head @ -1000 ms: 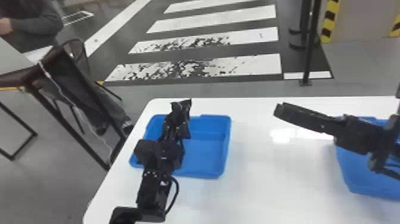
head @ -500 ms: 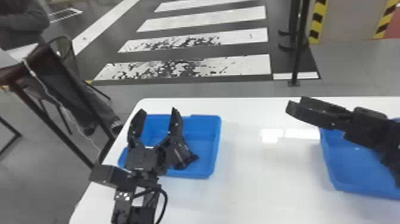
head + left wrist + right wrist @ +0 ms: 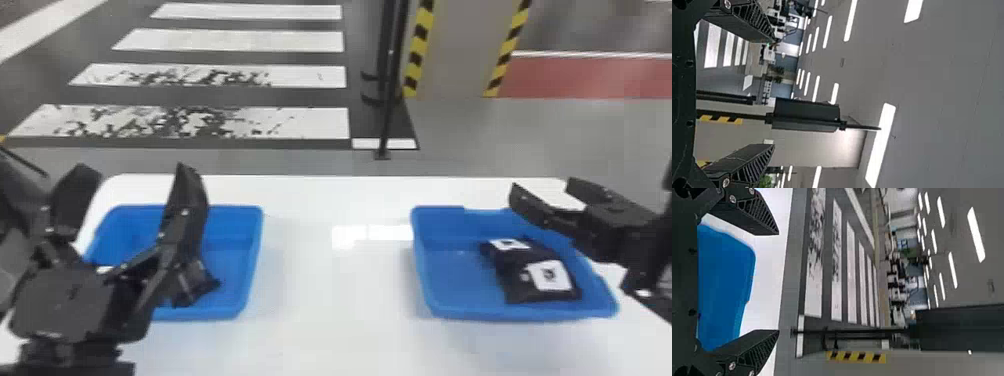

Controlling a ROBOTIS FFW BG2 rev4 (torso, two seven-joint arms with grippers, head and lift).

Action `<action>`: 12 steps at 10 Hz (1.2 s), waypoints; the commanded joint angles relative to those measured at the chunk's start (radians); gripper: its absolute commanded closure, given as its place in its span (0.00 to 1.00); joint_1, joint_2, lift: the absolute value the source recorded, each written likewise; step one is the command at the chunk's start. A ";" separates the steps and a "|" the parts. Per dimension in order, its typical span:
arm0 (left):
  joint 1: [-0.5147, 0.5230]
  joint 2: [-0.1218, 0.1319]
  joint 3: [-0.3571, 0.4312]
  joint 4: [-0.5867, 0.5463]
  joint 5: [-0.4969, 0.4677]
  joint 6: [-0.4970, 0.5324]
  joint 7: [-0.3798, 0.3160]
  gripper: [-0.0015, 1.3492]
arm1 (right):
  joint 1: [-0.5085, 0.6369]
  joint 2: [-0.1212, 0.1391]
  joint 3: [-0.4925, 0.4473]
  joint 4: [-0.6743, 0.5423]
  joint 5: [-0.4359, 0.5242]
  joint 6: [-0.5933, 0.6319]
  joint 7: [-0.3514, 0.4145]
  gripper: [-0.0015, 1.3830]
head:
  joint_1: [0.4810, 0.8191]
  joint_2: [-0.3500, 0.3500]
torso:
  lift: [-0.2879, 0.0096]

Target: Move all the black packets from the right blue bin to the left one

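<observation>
Head view: left gripper is hovering over left bin, fingers spread apart; black packet is lying in left bin, partly behind gripper; black packets with white labels are lying in right bin; right gripper is hanging above its outer side, fingers apart; bins are resting on white table

Left wrist view: fingers are standing apart, facing ceiling lights

Right wrist view: fingers are standing apart near blue bin

Black packets — two white-labelled, right bin — one, left bin
</observation>
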 commanded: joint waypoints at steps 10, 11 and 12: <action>0.021 0.001 0.001 -0.018 0.028 0.070 -0.008 0.07 | -0.182 -0.001 0.109 0.491 0.129 -0.038 -0.052 0.11 | 0.63 0.22 | 0.50; 0.021 0.001 0.003 -0.018 0.030 0.070 -0.009 0.07 | -0.190 -0.001 0.121 0.493 0.147 -0.011 -0.055 0.11 | 0.63 0.23 | 0.50; 0.021 0.001 0.005 -0.018 0.030 0.070 -0.011 0.07 | -0.204 -0.004 0.129 0.518 0.151 -0.008 -0.061 0.11 | 0.63 0.25 | 0.50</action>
